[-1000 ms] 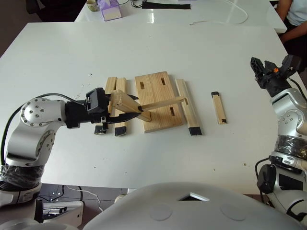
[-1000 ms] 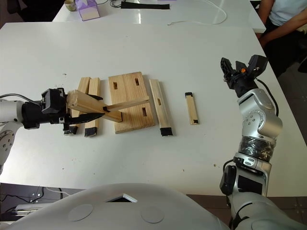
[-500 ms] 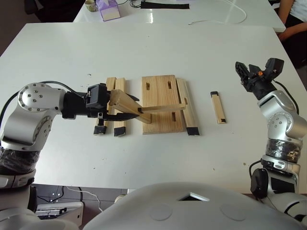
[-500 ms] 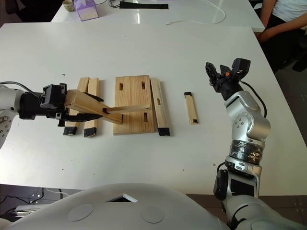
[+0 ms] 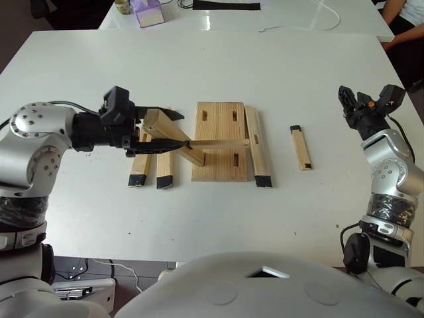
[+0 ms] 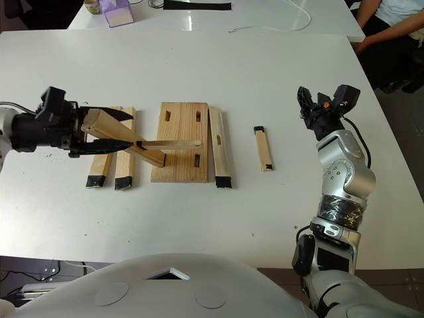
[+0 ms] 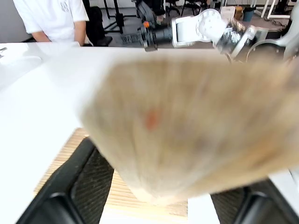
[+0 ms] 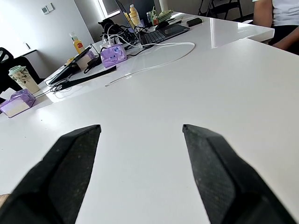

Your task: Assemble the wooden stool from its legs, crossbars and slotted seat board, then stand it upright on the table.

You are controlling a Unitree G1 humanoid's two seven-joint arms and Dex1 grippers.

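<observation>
My left gripper (image 5: 177, 130) is open around a wooden leg (image 5: 165, 129), tilted above the table's left half. A thin crossbar (image 5: 218, 142) sticks out of that leg and reaches over the slotted seat board (image 5: 220, 156), which lies flat in the middle. In the left wrist view the leg (image 7: 187, 130) looms blurred between the black fingers (image 7: 70, 186). Two legs (image 5: 164, 173) lie side by side left of the board, and a third leg (image 5: 257, 149) lies against its right edge. A short crossbar (image 5: 301, 148) lies farther right. My right gripper (image 5: 371, 105) is open, raised near the table's right edge.
A second white table stands behind, with a purple box (image 5: 147, 12), a black strip (image 5: 227, 5) and a white cable (image 5: 298, 26). A person's arm (image 5: 404, 36) rests at the back right corner. The table's front and far halves are bare white.
The seat board has turned from slanted to square with the legs. My left gripper has opened and risen along the leg, which stays in the board. The head view has barely shifted.
</observation>
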